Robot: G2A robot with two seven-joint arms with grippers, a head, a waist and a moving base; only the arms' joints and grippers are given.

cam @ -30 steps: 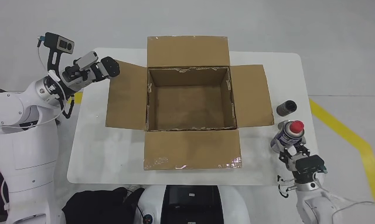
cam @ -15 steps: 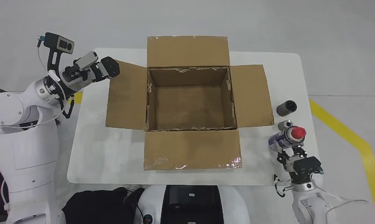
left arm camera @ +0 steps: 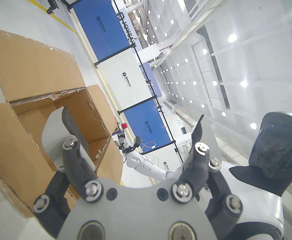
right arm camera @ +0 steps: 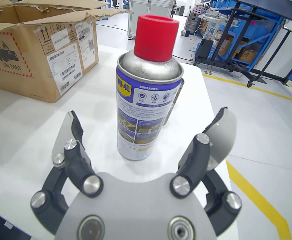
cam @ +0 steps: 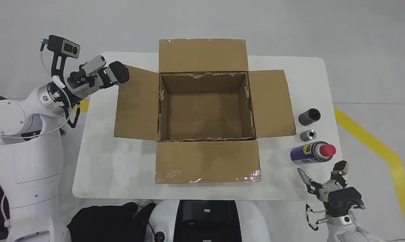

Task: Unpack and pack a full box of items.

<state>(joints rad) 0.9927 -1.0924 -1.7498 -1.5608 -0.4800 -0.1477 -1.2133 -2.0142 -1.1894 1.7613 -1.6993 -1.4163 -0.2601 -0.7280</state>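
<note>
Both empty, right gripper [right arm camera: 149, 116] fingers spread wide — spray can [right arm camera: 146, 93] just ahead, untouched, left gripper [left arm camera: 131, 116] fingers wide, beside box [left arm camera: 36, 71].

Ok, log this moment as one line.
box: open, empty | can: upright on table, right of box | right gripper: open, clear of can | left gripper: open, by box's left flap

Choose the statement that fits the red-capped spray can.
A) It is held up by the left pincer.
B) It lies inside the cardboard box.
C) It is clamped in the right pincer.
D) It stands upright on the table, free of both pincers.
D: the spray can stands on its base on the white table, and the open right pincer sits short of it without touching it.
</note>
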